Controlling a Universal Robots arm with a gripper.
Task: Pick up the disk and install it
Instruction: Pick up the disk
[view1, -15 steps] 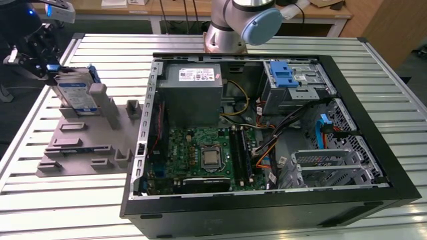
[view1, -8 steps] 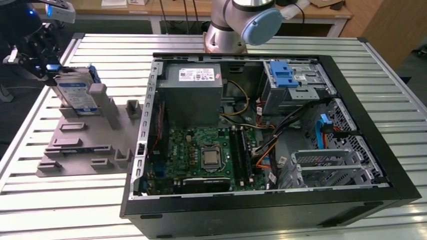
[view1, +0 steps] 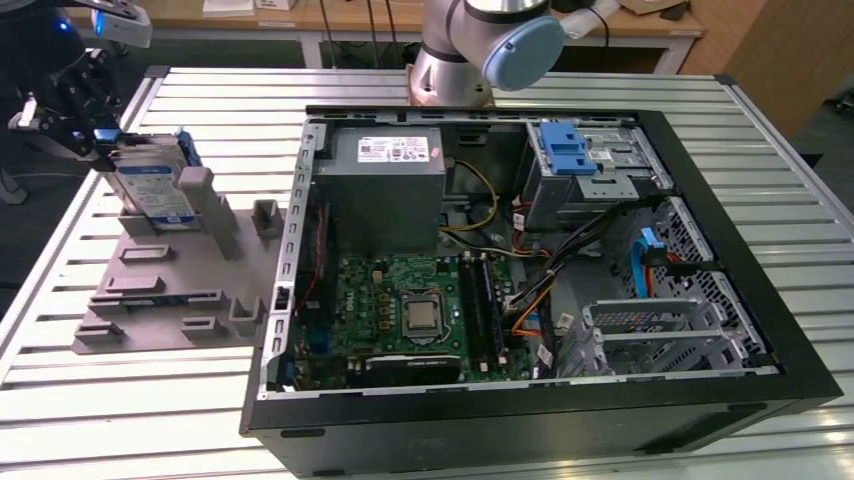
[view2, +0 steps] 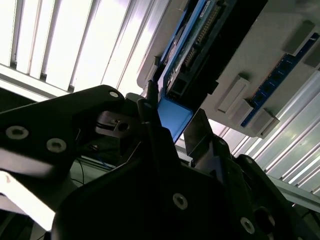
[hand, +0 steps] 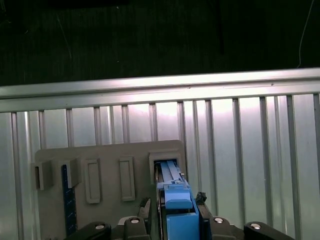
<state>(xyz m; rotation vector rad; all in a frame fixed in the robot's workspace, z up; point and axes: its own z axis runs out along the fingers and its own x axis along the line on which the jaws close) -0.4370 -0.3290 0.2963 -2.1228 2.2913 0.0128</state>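
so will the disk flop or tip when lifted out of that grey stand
Likely stiff: the disk is a flat metal slab in a blue frame. Standing on edge in the grey stand, it could tip once freed.

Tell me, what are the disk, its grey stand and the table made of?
The disk seems to be silvery metal with a glossy blue plastic frame. The grey stand looks like matte, moulded plastic. The table is ribbed metal slats, likely aluminium judging by their pale sheen.
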